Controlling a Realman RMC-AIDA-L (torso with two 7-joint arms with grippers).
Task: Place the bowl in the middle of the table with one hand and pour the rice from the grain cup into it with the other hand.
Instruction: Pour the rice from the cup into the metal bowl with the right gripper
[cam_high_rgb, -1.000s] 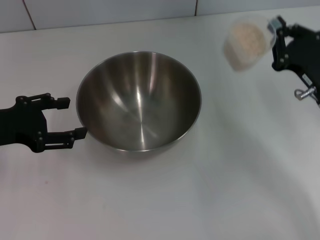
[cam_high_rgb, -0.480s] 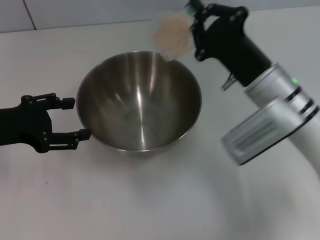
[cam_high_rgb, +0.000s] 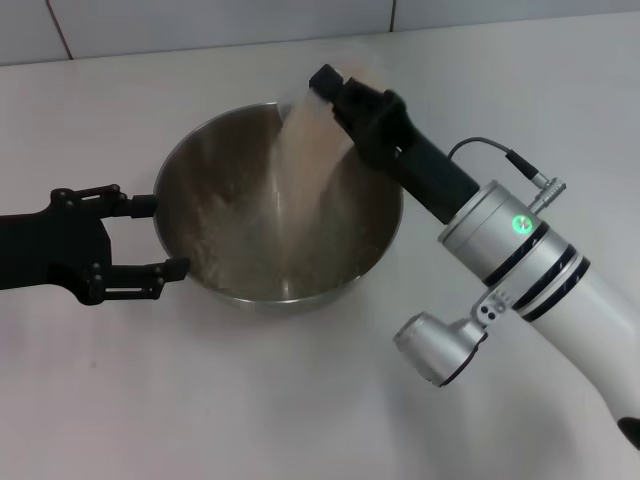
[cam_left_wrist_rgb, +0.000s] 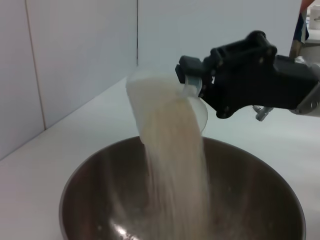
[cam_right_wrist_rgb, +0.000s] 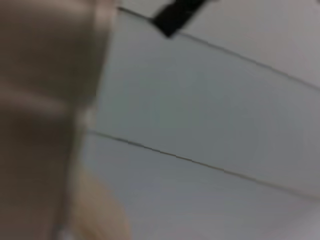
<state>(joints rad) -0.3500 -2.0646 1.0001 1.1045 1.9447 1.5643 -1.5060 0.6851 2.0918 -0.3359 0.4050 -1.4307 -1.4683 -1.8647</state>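
Observation:
The steel bowl (cam_high_rgb: 200, 170) stands mid-table; it also shows in the left wrist view (cam_left_wrist_rgb: 270, 200). My right gripper (cam_high_rgb: 350, 90) is shut on the grain cup (cam_left_wrist_rgb: 200, 107) and holds it tipped over the bowl's far rim. In the head view the cup is mostly hidden by the gripper. Rice (cam_high_rgb: 300, 160) falls in a wide stream into the bowl, which the left wrist view shows close up (cam_left_wrist_rgb: 172, 150). My left gripper (cam_high_rgb: 165, 235) is open at the bowl's left rim, both fingers on the outer side of the rim's edge. The right wrist view shows a blurred beige mass (cam_right_wrist_rgb: 45, 100) beside the tiled wall, and a dark bit of the gripper.
The white table (cam_high_rgb: 300, 420) spreads around the bowl. A tiled wall (cam_high_rgb: 200, 25) runs along the far edge. My right arm (cam_high_rgb: 520, 250) reaches in across the table's right half, just past the bowl's right side.
My right arm has swung left with the cup from the far right, tipped it over the bowl, and rice now pours out. My left gripper has edged slightly right toward the rim.

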